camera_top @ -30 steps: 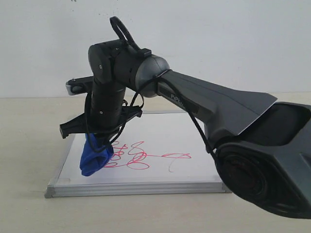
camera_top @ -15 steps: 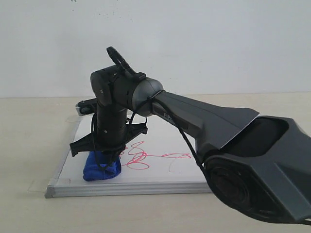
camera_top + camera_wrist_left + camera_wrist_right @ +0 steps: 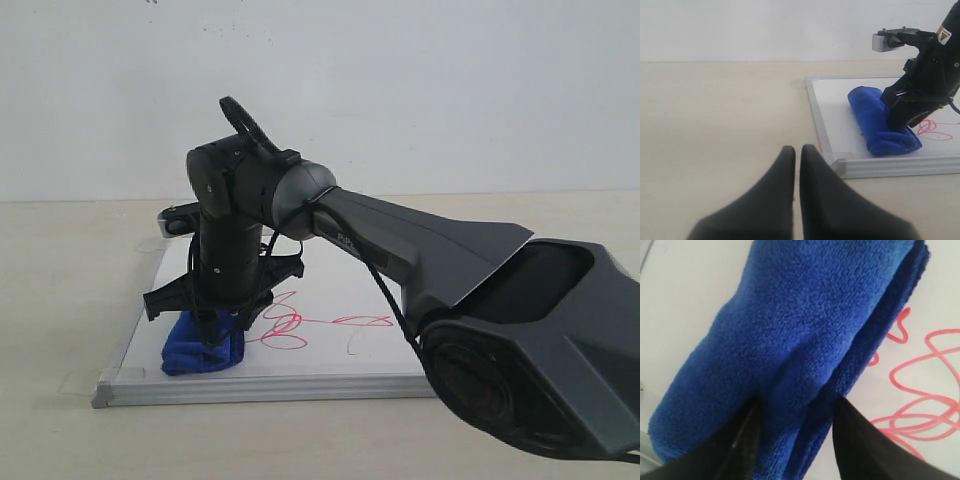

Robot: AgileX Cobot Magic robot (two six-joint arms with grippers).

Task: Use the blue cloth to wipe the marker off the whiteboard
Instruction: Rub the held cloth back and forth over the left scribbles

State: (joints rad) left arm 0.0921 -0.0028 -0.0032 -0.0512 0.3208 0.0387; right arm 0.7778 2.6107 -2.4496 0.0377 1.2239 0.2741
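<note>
Hiding part of marker [image 3: 288,320]: blue cloth [image 3: 205,352]

Foreground: black two-finger left gripper [image 3: 796,149] over the plain beige desk [image 3: 715,115], fingers pressed together, well apart from the flat white silver-framed whiteboard [image 3: 837,107]. A royal-blue fuzzy microfibre cloth [image 3: 872,117] lies on the whiteboard near a taped corner, with the black right gripper [image 3: 901,119] down on it. Thin red-pink marker loops [image 3: 935,129] sit just beside the cloth.

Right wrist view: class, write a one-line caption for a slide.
The right tool lets go of the bunched blue cloth on the whiteboard, beside red marker loops not yet wiped.
</note>
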